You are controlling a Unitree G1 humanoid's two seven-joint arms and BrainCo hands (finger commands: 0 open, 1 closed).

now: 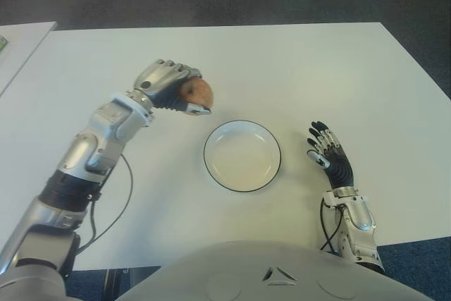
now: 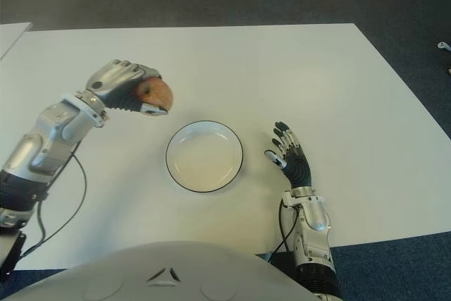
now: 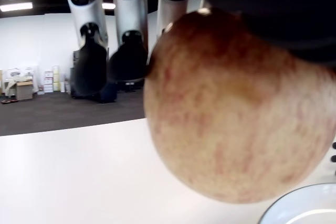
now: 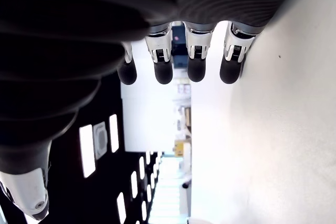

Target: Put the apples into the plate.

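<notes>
Apple: one reddish-brown apple [image 1: 199,92] is held in the left hand, lifted off the table, just left of and a little beyond the plate's far-left edge. No other apple shows in any view.
Left hand: the left hand [image 1: 171,87] has its fingers curled over the apple from above and its thumb under the near side, gripping it; the left wrist view shows the fruit filling the palm with the plate's rim just below it.
Plate: the white plate [image 1: 213,140] with a dark rim sits in the middle of the near part of the table and is empty.
Right hand: the right hand [image 1: 328,153] shows just right of the plate, fingers straight and spread, holding nothing.
Table: the white table [image 1: 303,68] has plenty of bare surface around the plate.
Stage: my reading is the carry; the apple is not yet over the bowl of the plate.
Risk: letting go here would likely drop the apple on or outside the rim, so it could roll across the table or tip the plate.
Risk, second: a release from height could make the round fruit bounce out of the shallow plate.
</notes>
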